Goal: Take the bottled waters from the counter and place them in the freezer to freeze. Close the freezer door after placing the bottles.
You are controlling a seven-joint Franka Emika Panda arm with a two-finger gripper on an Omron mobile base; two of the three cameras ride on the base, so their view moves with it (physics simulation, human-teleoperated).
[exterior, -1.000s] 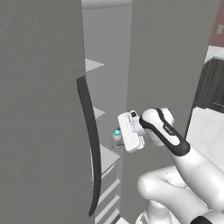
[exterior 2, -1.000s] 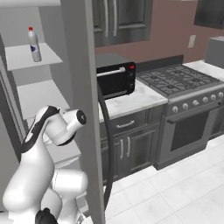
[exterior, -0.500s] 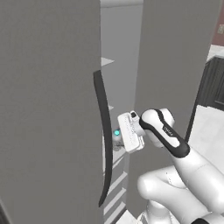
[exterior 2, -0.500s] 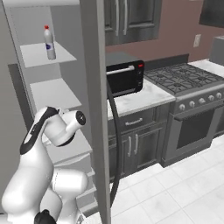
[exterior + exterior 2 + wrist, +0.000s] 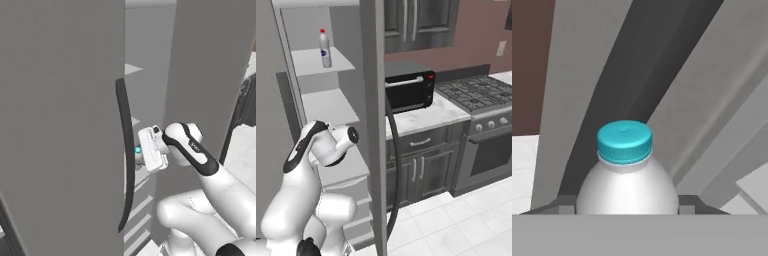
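One small clear plastic bottle with a red cap and blue label (image 5: 325, 48) already stands on the upper white shelf (image 5: 321, 61) of the tall grey steel freezer (image 5: 372, 100), toward the upper left of the right base frame, so I judge the first half of the carrying done. The second, the smooth white bottle with the light-blue cap (image 5: 626, 172), sits low and centred in the hand frame, and my claw (image 5: 627, 206) is clenched on its body, the dark tips just showing at either flank. In the left base frame I see the claw's white hand (image 5: 152, 149) at mid-frame, just beside the long dark vertical handle (image 5: 127, 160) of the freezer door, with a speck of the blue cap (image 5: 138, 149) peeking between them. The step in hand, as I read it, is bringing this bottle into the open compartment. Next I need to steer past the door edge, reach over a free shelf, set the bottle upright, let go, back out, then swing the door shut. The gap looks narrow, so I would go gently.
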